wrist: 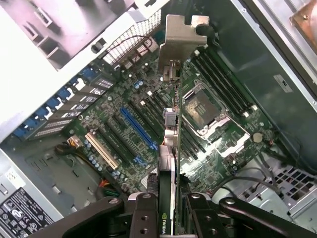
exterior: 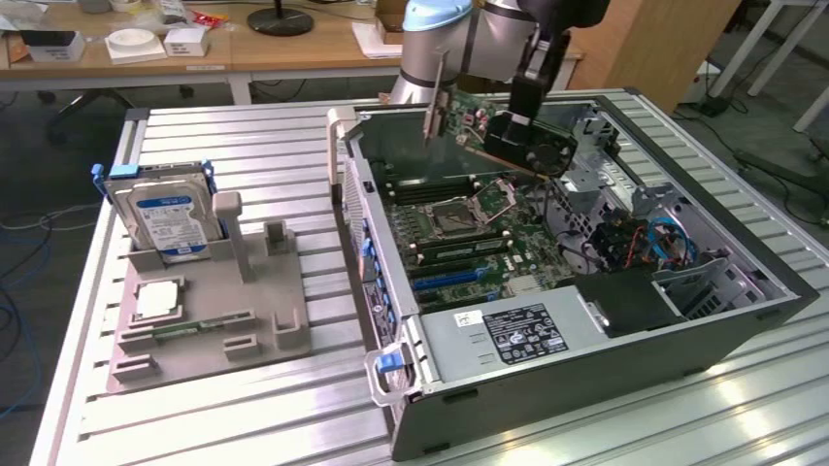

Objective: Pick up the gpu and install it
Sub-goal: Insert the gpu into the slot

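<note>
At the exterior view's left, a grey fixture tray [exterior: 259, 330] sits on the ribbed metal worktop [exterior: 233, 136]. It holds a hard drive [exterior: 162, 216] standing upright and a narrow memory stick [exterior: 194, 327] lying flat; neither is being worked on. Moving right, I come to the open computer case [exterior: 725, 330] lying on its side, with the motherboard [exterior: 473, 238] facing up and the power supply [exterior: 518, 335] at the near end.

Above the far end of that board, my arm [exterior: 467, 39] reaches down, and its jaws are pinched on the gpu [exterior: 499, 131], one on each flat face. The card hangs clear of the board, well above it and tilted.

From the wrist view I see the gpu [wrist: 171, 124] edge-on. Its long axis runs straight away from the jaws to the silvery bracket [wrist: 181, 34] at the far end, which points toward the case's rear wall. The long blue slot [wrist: 137, 130] lies beside the card's edge rather than beneath it, and I judge it strongly skewed to the card's line. The processor socket [wrist: 203, 108] sits on the card's other side. So card and slot are near each other but neither aligned nor touching.

Further right, drive cages and loose cables crowd the case's inside. Beyond the worktop are a wooden desk [exterior: 259, 53] and open floor.
</note>
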`<act>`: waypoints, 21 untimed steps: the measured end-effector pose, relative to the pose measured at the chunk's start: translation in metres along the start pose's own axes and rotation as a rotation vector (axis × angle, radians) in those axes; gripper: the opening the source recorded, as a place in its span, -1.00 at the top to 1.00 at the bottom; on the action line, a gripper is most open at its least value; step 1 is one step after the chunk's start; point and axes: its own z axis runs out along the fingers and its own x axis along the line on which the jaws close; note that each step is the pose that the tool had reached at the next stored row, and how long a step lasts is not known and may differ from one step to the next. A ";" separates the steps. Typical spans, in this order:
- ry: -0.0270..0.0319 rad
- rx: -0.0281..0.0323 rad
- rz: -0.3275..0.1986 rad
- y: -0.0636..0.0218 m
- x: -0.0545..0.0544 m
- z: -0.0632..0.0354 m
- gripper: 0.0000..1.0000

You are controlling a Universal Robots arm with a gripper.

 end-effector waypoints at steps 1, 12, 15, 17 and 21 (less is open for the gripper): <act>-0.0001 0.0000 -0.012 0.0000 0.000 0.0000 0.47; -0.0008 0.0008 -0.144 0.0003 0.001 0.0000 0.47; -0.0010 0.0010 -0.181 0.0003 0.001 0.0000 0.47; -0.0011 0.0012 -0.206 0.0003 0.001 0.0000 0.47; -0.0013 0.0014 -0.257 0.0004 0.001 0.0000 0.47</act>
